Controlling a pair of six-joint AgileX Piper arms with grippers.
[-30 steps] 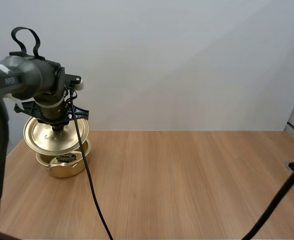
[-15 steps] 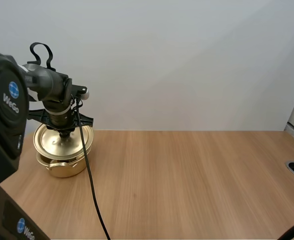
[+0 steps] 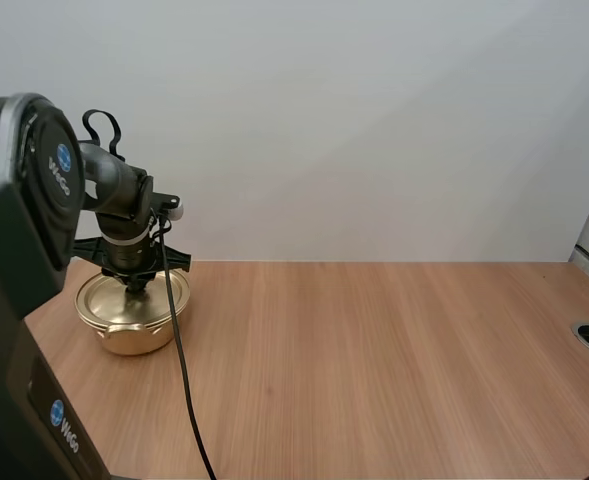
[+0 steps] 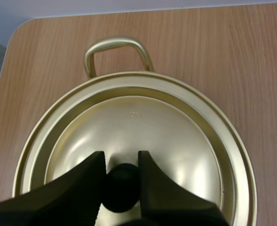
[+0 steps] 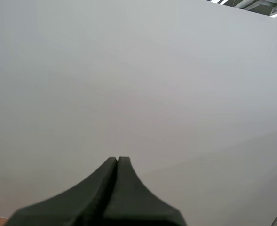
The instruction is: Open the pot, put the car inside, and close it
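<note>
One pot, one lid, and the left gripper on the knob.

A single round gold-coloured metal pot (image 3: 132,325) stands at the far left corner of the light wooden table (image 3: 374,360), close to its rounded edge, with one domed gold lid (image 4: 166,136) lying level inside the rim. The lid carries one black ball knob (image 4: 122,186), and the left gripper (image 4: 121,160) reaches down from above with its two black fingers narrowed onto that knob, one on each side. Two loop handles stick out from the pot's rim beyond the lid. The right gripper (image 5: 117,162) faces a plain pale wall, its two fingers pressed together with nothing between them.
</note>
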